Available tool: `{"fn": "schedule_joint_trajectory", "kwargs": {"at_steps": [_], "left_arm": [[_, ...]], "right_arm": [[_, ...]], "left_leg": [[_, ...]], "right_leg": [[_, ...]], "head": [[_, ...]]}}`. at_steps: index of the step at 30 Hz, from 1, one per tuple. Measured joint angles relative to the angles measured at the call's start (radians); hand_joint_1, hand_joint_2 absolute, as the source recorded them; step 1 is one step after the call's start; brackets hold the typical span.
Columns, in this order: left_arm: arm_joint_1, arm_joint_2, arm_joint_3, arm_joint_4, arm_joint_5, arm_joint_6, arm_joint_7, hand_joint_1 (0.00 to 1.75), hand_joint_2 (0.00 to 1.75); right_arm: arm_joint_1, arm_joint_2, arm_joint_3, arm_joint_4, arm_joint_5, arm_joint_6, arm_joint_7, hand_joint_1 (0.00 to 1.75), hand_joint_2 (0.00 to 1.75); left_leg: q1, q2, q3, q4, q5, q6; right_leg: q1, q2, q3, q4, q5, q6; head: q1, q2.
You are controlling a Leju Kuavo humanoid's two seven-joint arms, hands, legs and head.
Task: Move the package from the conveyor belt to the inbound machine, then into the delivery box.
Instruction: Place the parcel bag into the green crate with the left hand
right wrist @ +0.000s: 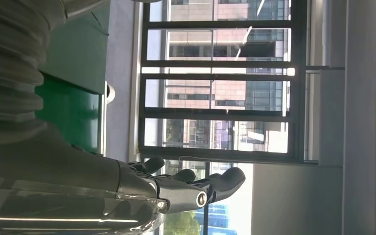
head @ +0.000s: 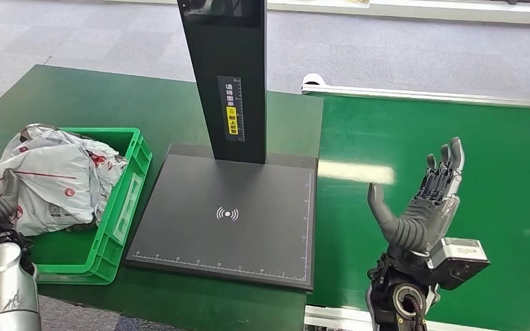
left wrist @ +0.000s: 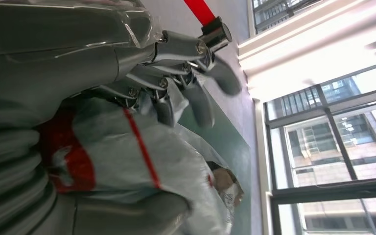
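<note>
Over the green box (head: pixel 128 196), left robot hand (head: pixel 3 200) open at the package (head: pixel 55 176); right robot hand (head: pixel 421 207) spread, empty.

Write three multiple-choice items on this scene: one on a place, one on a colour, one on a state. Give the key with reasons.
1. Where is the grey package?
A. On the conveyor belt
B. On the black scanner plate
C. At the green crate, by the left hand

2. What colour is the crate?
A. Green
B. Blue
C. Yellow

3. How is the right hand?
A. Holding a package
B. Open, holding nothing
C. Pressing the scanner plate

Key: 1 C, the left hand has its fingers on the package over the crate. 2 A, its walls are green. 3 B, it is raised above the conveyor belt with fingers spread; the scanner plate lies bare.
</note>
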Motion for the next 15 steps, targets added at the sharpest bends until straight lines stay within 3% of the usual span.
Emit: {"fn": "schedule_joint_trajectory", "kwargs": {"at_steps": [15], "left_arm": [[0.098,-0.075,-0.035,-0.347,0.199,-0.024,-0.089,0.0,1.75]], "right_arm": [[-0.011,-0.001,0.016,0.043,-0.024,-0.007,-0.009,0.0,1.75]], "left_leg": [[0.0,0.0,0.0,0.0,0.0,0.0]], "right_leg": [[0.0,0.0,0.0,0.0,0.0,0.0]], "head": [[0.0,0.0]]}}
